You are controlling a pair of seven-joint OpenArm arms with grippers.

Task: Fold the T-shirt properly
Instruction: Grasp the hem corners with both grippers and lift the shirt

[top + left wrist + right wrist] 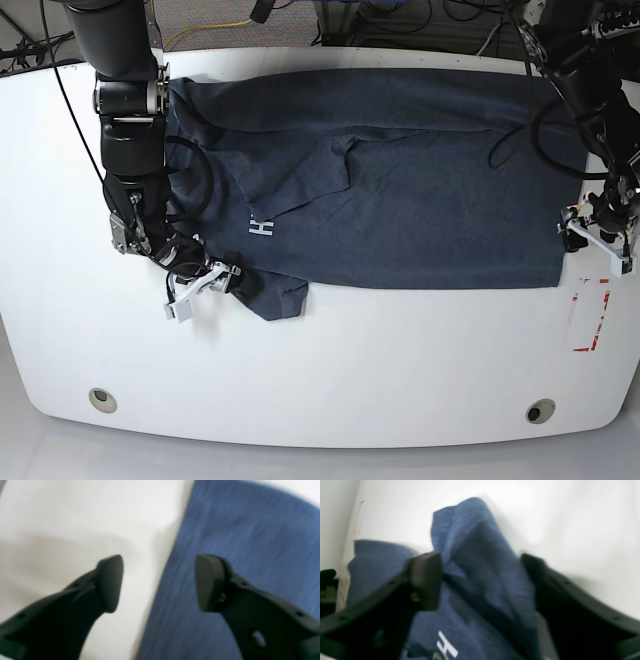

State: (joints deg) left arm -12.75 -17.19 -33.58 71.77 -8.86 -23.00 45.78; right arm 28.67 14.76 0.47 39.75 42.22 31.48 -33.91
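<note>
Sleeve cloth sits nearest the table's front edge, at about seven o'clock from the table's middle in the base view: a bunched lobe of the T-shirt (400, 180) lies there, and the right gripper (205, 285) is at it. In the right wrist view its jaws stand apart with a raised ridge of blue fabric between them; one pad (426, 580) seems to touch the cloth, but I cannot tell whether the fabric is pinched or merely straddled.

To do this step well, my judgement is that the gripper should take only the sleeve's layers, close fully on the ridge before lifting, then carry it inward over the body so the fold line runs straight and the bunching flattens.

At three o'clock, the left gripper (598, 232) hangs over the shirt's side edge. In the left wrist view its fingers (110, 582) are spread wide and empty, one over the white table (320, 380), the other over blue cloth, with the hem line running between them. It is well placed to come down on that edge; it should grasp both layers together.

Farther back, the body of the shirt lies spread across the table toward twelve o'clock, with a diagonal crease near its middle.

Writing: white block letters show on the cloth near the right gripper. Only an "H" reads clearly; the rest is folded under or cut off. No neck label is visible.
</note>
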